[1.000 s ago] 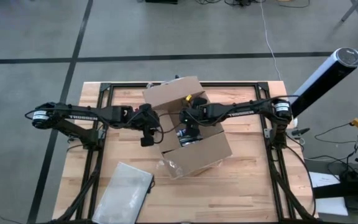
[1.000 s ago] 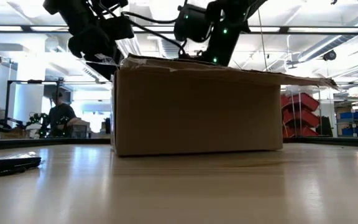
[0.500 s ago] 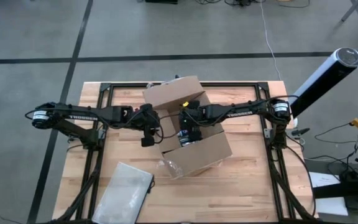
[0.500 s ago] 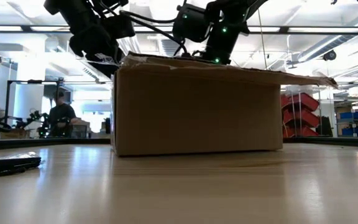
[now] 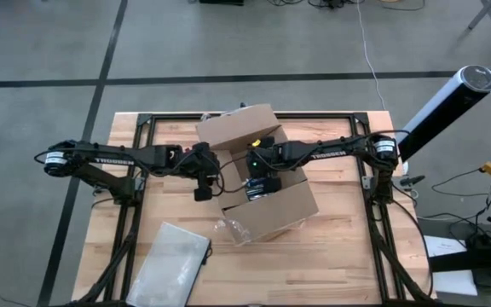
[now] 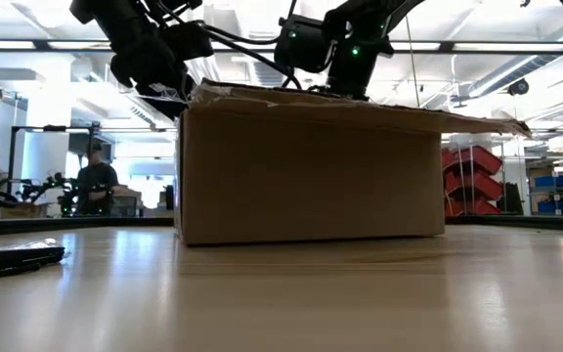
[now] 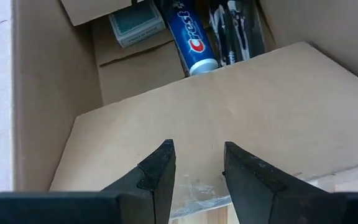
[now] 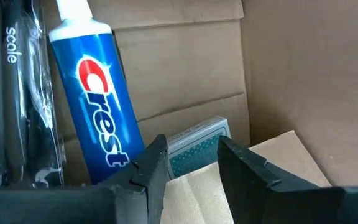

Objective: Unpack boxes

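Since a second ago your right gripper (image 5: pixel 257 182) has drawn a little toward the middle of the open box (image 5: pixel 275 209) and the yellow patch still shows beside it, and its jaws have narrowed. In the right wrist view they stand with a slim gap, over the teal card box (image 8: pixel 194 149) and a fold of brown paper (image 8: pixel 253 180), with the blue Crest toothpaste tube (image 8: pixel 98 112) just beside them; you cannot tell whether they pinch anything. Your left gripper (image 5: pixel 201 181) hangs at the box's left edge, unmoved, its jaws part open and empty above a cardboard flap (image 7: pixel 229 124) with crinkled clear tape at their tips. The box sits mid-table (image 5: pixel 348 273), flaps open, at an angle to the table's edges. A flat translucent pouch (image 5: pixel 170 260) lies on the table near the front left corner, well apart from the box.
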